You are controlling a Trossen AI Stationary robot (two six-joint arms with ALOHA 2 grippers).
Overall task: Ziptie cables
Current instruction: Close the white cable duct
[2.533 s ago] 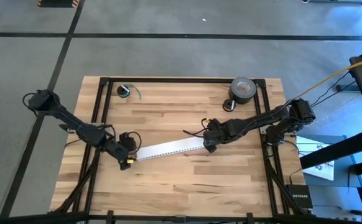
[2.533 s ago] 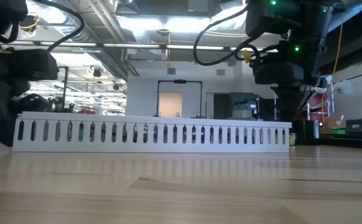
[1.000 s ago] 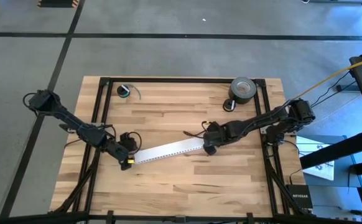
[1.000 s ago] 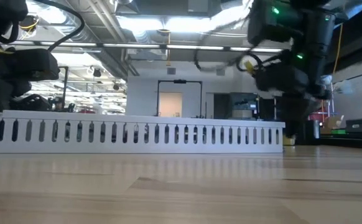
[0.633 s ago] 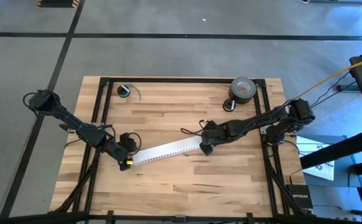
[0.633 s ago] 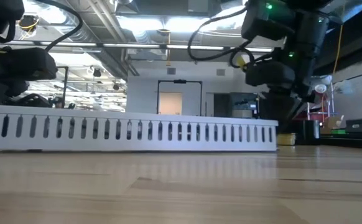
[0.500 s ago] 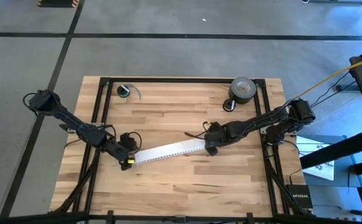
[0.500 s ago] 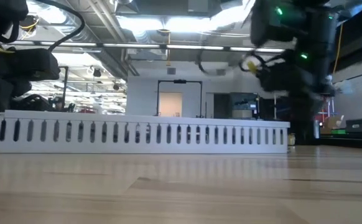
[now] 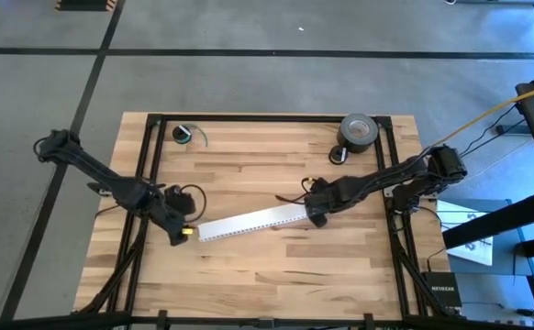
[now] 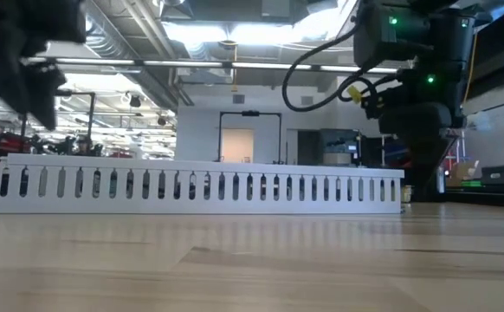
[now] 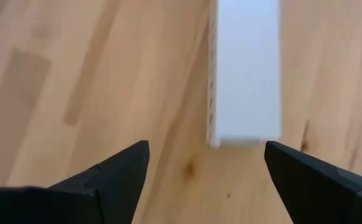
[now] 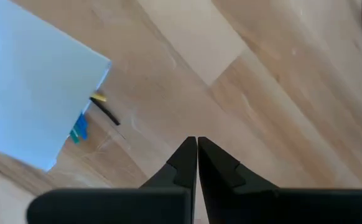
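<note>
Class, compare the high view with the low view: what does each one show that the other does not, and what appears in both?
Only the high view shows the roll of tape and the small coil at the table's far edge, plus both arms laid out whole, with the left tool just off the strip's end. Only the low view shows the room behind. Both show the long white slotted strip lying on the wooden table and the right tool at its other end.

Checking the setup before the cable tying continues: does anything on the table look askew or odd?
The long white slotted strip lies slanted across the table, not square to its edges. Nothing looks spilled or damaged.
</note>
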